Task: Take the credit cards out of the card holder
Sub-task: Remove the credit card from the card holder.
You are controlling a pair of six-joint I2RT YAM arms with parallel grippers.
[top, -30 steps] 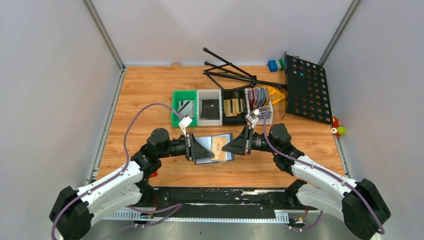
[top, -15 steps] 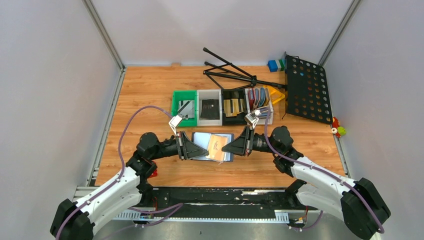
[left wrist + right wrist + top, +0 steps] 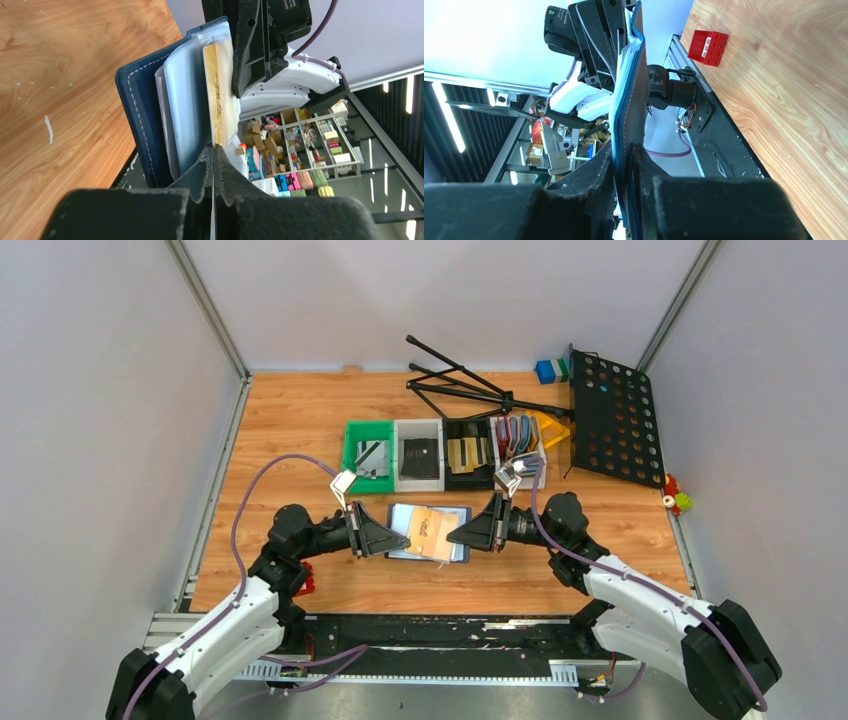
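The left gripper (image 3: 214,152) pinches the tan-gold card (image 3: 218,85); the right gripper (image 3: 625,152) clamps the navy card holder (image 3: 639,85). Best drawn straight out.

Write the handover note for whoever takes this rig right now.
Left gripper: shut on the tan-gold card, pinching its edge.
Right gripper: shut on the card holder, which is open between the two arms.
Done: other cards already lie in the bins behind.
Left to do: draw this card out of its pocket, bin it, then check the holder for more.
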